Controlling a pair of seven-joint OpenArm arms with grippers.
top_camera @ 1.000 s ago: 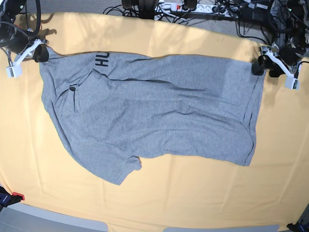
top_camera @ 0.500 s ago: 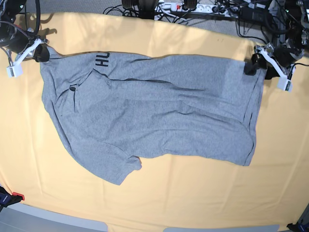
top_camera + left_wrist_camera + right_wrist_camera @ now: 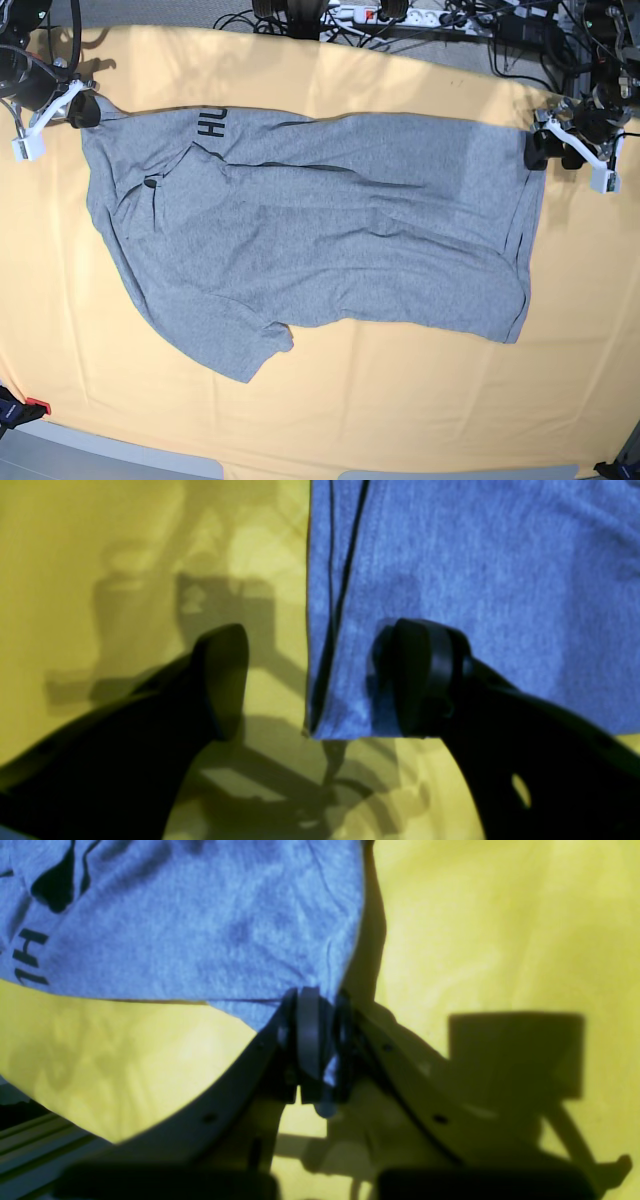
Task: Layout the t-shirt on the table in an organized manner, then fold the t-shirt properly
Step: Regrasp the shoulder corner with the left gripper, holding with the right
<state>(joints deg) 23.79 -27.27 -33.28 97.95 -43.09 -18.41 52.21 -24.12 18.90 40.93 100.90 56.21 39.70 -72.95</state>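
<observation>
The heather-grey t-shirt (image 3: pixel 330 240) lies spread across the peach table (image 3: pixel 400 400), with black lettering (image 3: pixel 210 124) showing at a folded-over part near its far left. My right gripper (image 3: pixel 85 110) is at the shirt's far left corner. In the right wrist view that gripper (image 3: pixel 315 1040) is shut on a pinch of the t-shirt (image 3: pixel 200 915). My left gripper (image 3: pixel 550 153) hangs open at the far right hem corner. In the left wrist view it (image 3: pixel 320 680) straddles the hem edge, one finger (image 3: pixel 420 675) over the t-shirt (image 3: pixel 475 570), the other over bare table (image 3: pixel 100 555).
Cables and a power strip (image 3: pixel 380 15) run behind the table's far edge. A small red and black item (image 3: pixel 25 408) sits at the near left corner. Wide bare cloth lies in front of the shirt.
My left gripper swung inward over the hem corner, then back out to the right and slightly nearer, staying open. The shirt and the right gripper have not moved.
</observation>
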